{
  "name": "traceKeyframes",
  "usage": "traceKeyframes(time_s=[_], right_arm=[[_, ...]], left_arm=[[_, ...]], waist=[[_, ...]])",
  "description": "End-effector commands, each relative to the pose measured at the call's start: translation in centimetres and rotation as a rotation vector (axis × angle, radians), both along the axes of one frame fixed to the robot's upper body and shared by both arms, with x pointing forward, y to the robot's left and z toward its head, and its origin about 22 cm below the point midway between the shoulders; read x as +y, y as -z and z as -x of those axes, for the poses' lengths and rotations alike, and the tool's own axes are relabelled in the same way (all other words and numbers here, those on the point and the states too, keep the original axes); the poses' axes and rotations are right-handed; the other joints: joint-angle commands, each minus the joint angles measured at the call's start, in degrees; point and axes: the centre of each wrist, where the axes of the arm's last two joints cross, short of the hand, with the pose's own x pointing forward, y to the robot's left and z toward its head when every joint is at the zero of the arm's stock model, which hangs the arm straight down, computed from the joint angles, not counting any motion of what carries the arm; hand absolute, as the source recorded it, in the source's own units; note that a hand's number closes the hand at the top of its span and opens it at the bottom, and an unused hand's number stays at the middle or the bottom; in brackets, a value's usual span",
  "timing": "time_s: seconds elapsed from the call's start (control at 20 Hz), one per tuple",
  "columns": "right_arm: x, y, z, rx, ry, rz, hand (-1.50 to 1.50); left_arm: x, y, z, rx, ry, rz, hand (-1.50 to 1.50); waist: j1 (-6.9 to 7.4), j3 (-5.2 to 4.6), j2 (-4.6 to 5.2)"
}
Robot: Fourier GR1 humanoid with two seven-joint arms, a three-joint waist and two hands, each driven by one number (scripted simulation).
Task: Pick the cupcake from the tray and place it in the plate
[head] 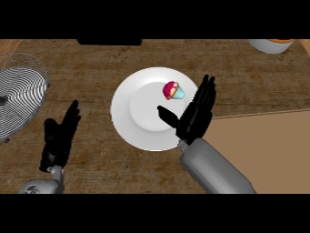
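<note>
Cupcake (173,90): 1 item, pink/red top w/ pale blue wrapper, lying tipped on its side on the white plate (133,127), upper right of plate's centre. No hand touching it.

Plate: round, white, mid-counter, just left of the tray (271,145).

Tray: brown, flat, lower right of view; nothing seen on the part that shows.

Right hand (194,116): over plate's right rim, fingers straight and spread upward, thumb out to the left; holds nothing. Fingertips just beside cupcake, apart from it.

Left hand (58,136): resting at lower left over counter (90,68), fingers straight, relaxed, holding nothing.

Other items: wire-mesh strainer or basket (13,102) at left edge; white cup w/ orange contents (272,45) at top right, partly cut off.

Step in hand (judgement): placing looks done, since cupcake is already on plate and right hand is off it. Task approx. complete, 1 step left.

Next move calls for: drawing right hand back clear of plate w/o brushing the tipped cupcake, which could roll on its side.
</note>
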Motion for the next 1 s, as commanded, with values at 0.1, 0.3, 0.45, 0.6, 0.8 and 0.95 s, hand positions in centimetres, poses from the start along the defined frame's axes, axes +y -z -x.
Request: traceKeyframes(time_s=[0.1, 0.3, 0.45, 0.6, 0.8, 0.95], right_arm=[[-0.1, 1.2, 2.4, 0.074, 0.09, -0.137, -1.5], [-0.9, 2.0, 3.0, 0.088, 0.126, -0.125, -1.5], [-2.0, 2.3, 3.8, 0.074, 0.166, -0.102, -1.5], [-2.4, 2.1, 4.7, 0.08, 0.183, -0.096, -1.5], [-3.1, 2.6, 5.5, 0.034, 0.205, -0.097, -1.5], [-3.3, 0.1, 7.8, 0.012, 0.221, -0.085, -1.5]], left_arm=[[0.6, 0.3, 0.6, 0.003, 0.004, 0.007, 0.0], [0.5, 0.3, 0.4, 0.004, 0.006, 0.005, 0.0], [-0.9, -0.2, 1.2, -0.004, -0.014, -0.009, 0.0], [-0.1, -0.9, 0.7, -0.019, -0.018, 0.0, 0.0], [-1.3, 0.7, 1.0, -0.014, -0.024, -0.002, 0.0], [1.9, -0.6, 0.2, 0.006, -0.024, 0.006, 0.0]], waist=[[-0.64, -0.02, -0.26], [-0.6, 0.0, -0.15], [-0.89, 0.02, -0.24], [-1.02, 0.02, -0.2], [-1.08, 0.01, -0.03], [-1.58, -0.01, -0.2]])
